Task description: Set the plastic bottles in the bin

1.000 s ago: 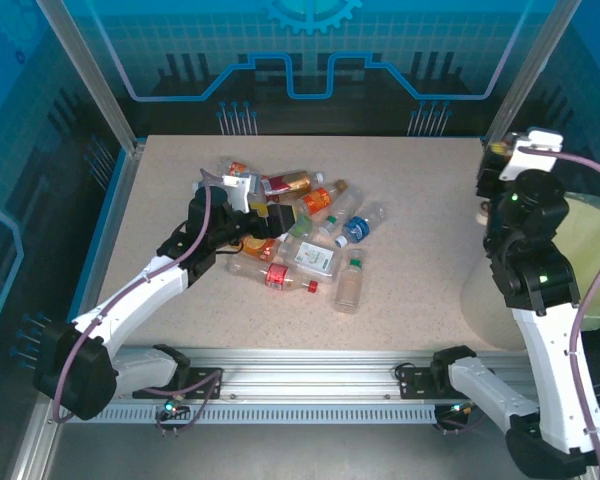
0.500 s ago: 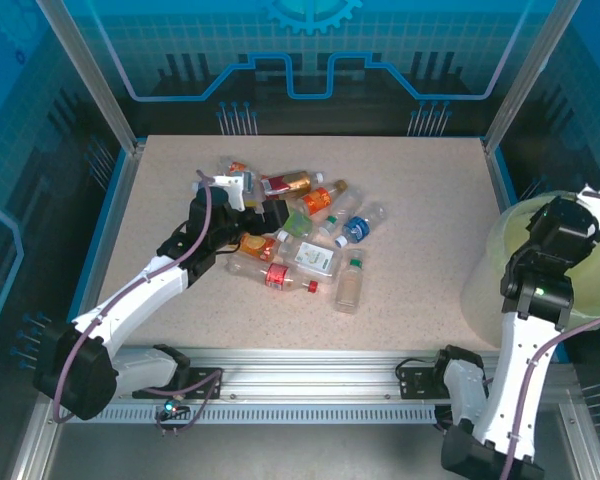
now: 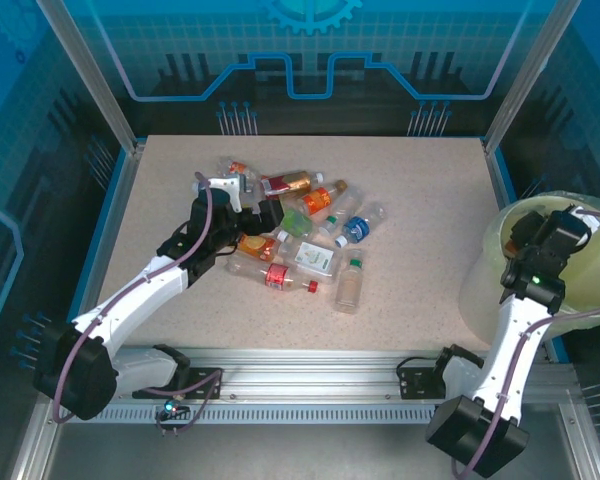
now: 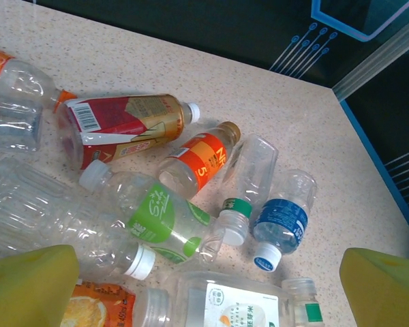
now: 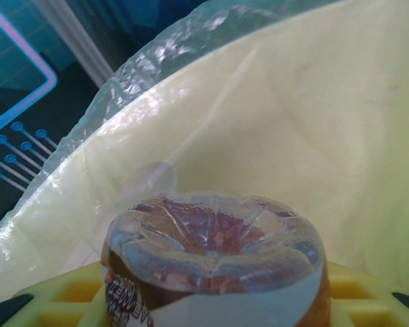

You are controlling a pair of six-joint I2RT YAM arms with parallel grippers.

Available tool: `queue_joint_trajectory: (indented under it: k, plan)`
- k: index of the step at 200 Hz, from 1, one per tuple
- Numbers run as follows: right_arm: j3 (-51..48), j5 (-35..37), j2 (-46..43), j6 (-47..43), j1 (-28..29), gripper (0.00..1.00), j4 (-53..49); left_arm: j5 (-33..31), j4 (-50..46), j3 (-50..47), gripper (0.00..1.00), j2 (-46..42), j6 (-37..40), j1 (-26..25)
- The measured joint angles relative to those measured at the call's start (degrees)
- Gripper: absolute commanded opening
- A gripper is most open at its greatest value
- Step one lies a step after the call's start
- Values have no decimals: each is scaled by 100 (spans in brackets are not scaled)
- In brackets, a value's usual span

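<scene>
Left arm (image 3: 140, 290): stretches from its base at lower left of the top view up toward frame centre.
Left gripper (image 3: 267, 213): fingers (image 4: 27, 286) spread wide, gripping nothing.
Right arm (image 3: 510, 340): rises from lower right, wrist near right edge.
Right gripper (image 3: 558, 232): clamped on a bottle (image 5: 215, 266).

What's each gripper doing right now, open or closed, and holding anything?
Left gripper: open, jaws spread above the pile of plastic bottles, holding nothing.
Right gripper: shut on a plastic bottle, over the bin.
</scene>
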Motion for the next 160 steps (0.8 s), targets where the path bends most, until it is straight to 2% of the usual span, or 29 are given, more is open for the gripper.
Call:
queue_joint_trajectory:
  k: [81, 101, 133, 160]
  plan:
    - [-83, -1222, 507, 13, 0, 49, 599, -378, -127, 0, 99, -2, 9, 0]
    - [-83, -1388, 586, 31, 0, 53, 667, -533, -216, 2, 99, 0, -9, 0]
    - [-85, -1545, 592, 20, 0, 66, 671, -909, -485, 15, 99, -2, -81, 2]
    - [-166, -1609, 505, -11, 0, 70, 675, -1231, -837, 20, 99, -2, -339, 74]
